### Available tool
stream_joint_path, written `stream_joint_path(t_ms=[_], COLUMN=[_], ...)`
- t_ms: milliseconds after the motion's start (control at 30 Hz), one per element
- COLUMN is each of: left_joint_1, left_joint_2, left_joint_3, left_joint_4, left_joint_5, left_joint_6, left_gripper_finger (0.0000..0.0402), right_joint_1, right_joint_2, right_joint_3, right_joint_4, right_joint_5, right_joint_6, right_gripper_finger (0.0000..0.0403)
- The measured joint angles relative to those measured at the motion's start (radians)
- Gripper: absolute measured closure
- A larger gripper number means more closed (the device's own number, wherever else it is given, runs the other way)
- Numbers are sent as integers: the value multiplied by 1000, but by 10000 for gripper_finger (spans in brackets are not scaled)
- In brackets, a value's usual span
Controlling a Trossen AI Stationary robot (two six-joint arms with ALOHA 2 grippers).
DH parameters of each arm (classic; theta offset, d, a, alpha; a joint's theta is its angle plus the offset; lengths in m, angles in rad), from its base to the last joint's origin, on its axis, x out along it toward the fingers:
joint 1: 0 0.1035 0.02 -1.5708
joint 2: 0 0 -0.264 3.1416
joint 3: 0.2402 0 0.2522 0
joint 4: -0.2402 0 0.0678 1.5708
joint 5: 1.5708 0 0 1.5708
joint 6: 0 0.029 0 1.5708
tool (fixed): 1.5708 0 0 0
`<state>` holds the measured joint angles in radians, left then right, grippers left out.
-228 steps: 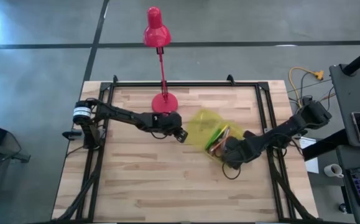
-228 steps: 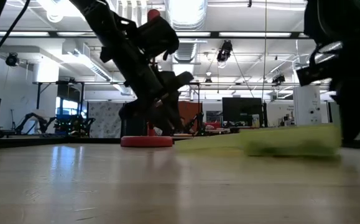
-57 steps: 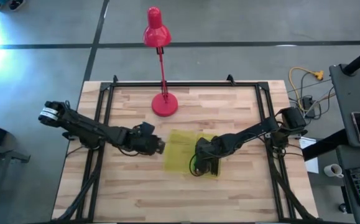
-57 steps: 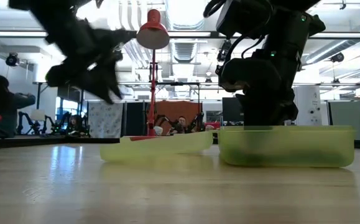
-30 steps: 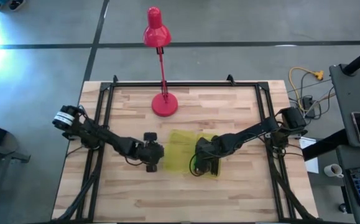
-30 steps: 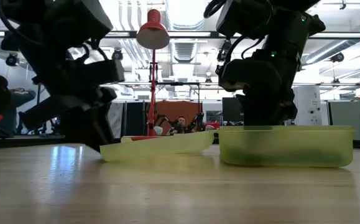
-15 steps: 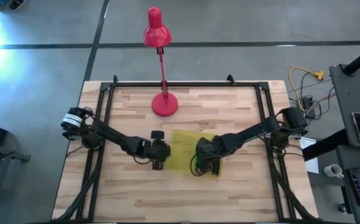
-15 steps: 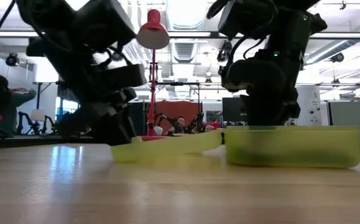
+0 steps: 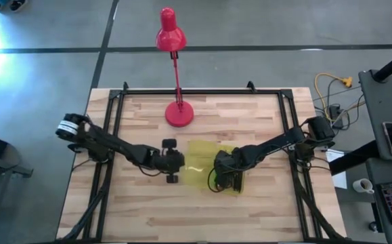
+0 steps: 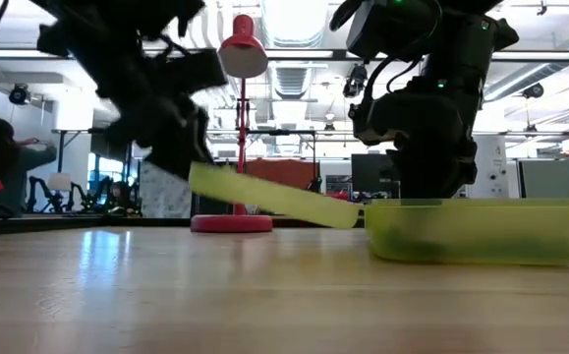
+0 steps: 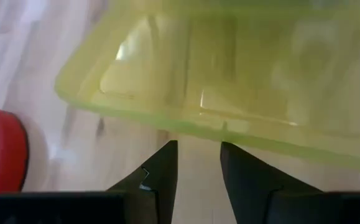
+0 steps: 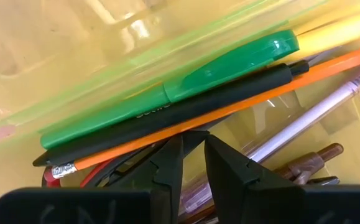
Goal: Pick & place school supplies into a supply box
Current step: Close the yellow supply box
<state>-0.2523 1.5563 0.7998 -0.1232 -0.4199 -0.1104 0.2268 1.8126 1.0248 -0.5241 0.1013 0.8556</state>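
Note:
The supply box is a translucent yellow-green case, open, with its tray point(image 10: 481, 236) flat on the table and its lid point(image 10: 264, 197) slanting up toward the table's left. My left gripper point(image 9: 172, 163) is part open at the lid's raised free edge. My right gripper point(image 9: 226, 175) is part open and reaches down into the tray. In the right wrist view the tray holds a green pen point(image 12: 186, 81), a black pen point(image 12: 186, 111), an orange pencil point(image 12: 242, 102), a clear pen point(image 12: 304, 124) and something red point(image 12: 50, 177). My left gripper point(image 11: 197, 149) comes at the lid slanting down from the table's left, and its fingertips point(image 11: 167, 155) stand under the lid's free long rim point(image 11: 192, 127). That rim rides on them, lifted off the table, while the lid's far edge stays joined to the tray. My right gripper point(image 12: 193, 140) points down from above into the tray, its part-open fingertips point(image 12: 175, 149) against the pens lying there, at the black pen and orange pencil. The tray stays flat on the table under it.
A red desk lamp stands by its round base point(image 9: 179, 113) on the table's far side, just beyond the box, its head point(image 9: 170, 34) past the far edge. A black frame rail point(image 9: 196, 91) borders the table. Bare wood lies toward the near edge point(image 9: 196, 217).
My left gripper has moved toward the table's near side, to the lid's free edge, then risen. The lid, which lay nearly flat, now has that edge lifted and slants down to the tray, where it stays joined. The tray has slid slightly left. My right arm has moved left and down.

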Motion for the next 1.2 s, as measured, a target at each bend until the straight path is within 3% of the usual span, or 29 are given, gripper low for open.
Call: stream_joint_path(t_ms=[200, 633, 1000, 1200], left_joint_1=[0, 5, 9, 21], left_joint_2=[-51, -50, -50, -50], left_joint_3=[-2, 2, 2, 2], left_joint_4=[45, 308, 404, 413], left_joint_5=[-8, 29, 53, 70], left_joint_6=[-30, -92, -91, -91], left_gripper_finger=[293, 293, 293, 293], right_joint_1=[0, 0, -1, 3], right_joint_2=[0, 0, 7, 1], right_joint_3=[0, 0, 34, 127], right_joint_4=[1, 14, 82, -108], right_joint_5=[2, 6, 6, 31], right_joint_6=[-4, -6, -145, -182], right_gripper_finger=[344, 344, 344, 344])
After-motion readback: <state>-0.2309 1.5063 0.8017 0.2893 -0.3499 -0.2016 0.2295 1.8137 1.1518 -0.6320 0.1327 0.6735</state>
